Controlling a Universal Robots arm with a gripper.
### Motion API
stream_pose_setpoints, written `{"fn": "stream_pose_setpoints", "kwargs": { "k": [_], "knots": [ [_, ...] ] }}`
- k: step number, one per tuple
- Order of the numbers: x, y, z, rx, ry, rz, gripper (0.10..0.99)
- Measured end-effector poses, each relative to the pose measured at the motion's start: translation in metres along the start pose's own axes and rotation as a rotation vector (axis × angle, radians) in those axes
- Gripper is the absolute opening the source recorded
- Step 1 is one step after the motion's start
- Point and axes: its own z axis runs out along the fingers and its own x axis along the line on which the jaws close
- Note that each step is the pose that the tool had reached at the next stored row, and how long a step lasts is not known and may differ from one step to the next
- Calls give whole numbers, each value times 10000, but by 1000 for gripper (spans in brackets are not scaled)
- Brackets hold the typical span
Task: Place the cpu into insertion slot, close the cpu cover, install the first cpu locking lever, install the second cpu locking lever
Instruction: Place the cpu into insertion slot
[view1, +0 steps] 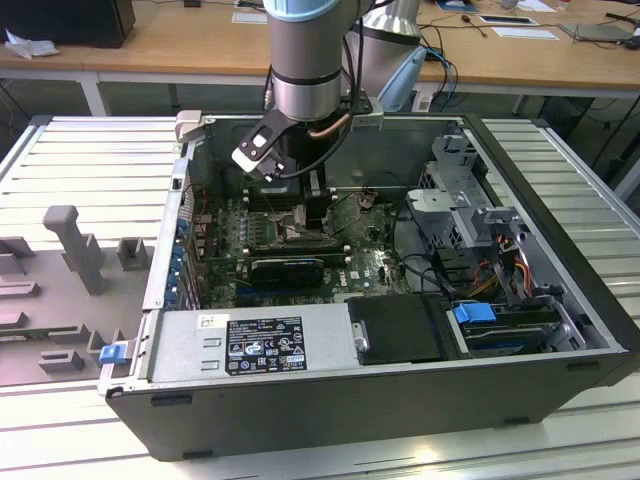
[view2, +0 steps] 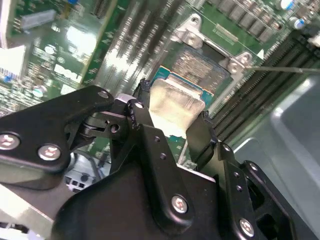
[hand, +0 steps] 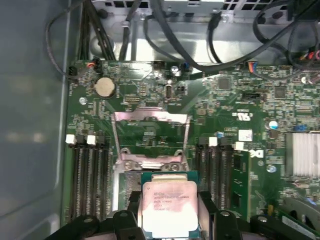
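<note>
My gripper (hand: 169, 206) is shut on the cpu (hand: 167, 200), a flat square chip with a pale silver face, gripped at two opposite edges by black fingers (hand: 207, 202). The chip hangs low over the insertion slot (view2: 200, 62), a dark socket with a silvery rim, and hides part of it. In the second wrist view the cpu (view2: 175, 102) sits between the fingertips (view2: 137, 107). The cpu cover (hand: 150, 117), a thin silvery frame, stands open on its hinge beyond the socket. A thin metal lever rod (view2: 280, 69) sticks out beside the socket. In the exterior view the gripper (view1: 310, 222) is deep inside the computer case (view1: 560, 300).
Black memory slots (hand: 87, 175) flank the socket on both sides. Cables (hand: 165, 35) run along the case wall beyond the board. A long black card (view1: 285, 268), a power supply (view1: 250, 345) and a drive cage (view1: 470, 215) crowd the case around the arm.
</note>
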Motion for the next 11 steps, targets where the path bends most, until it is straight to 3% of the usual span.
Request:
{"fn": "stream_pose_setpoints", "kwargs": {
  "k": [5, 11],
  "knots": [
    [21, -65, 53, -7, -22, 272, 529],
    [39, -116, 187, -9, -28, 339, 529]
  ]
}}
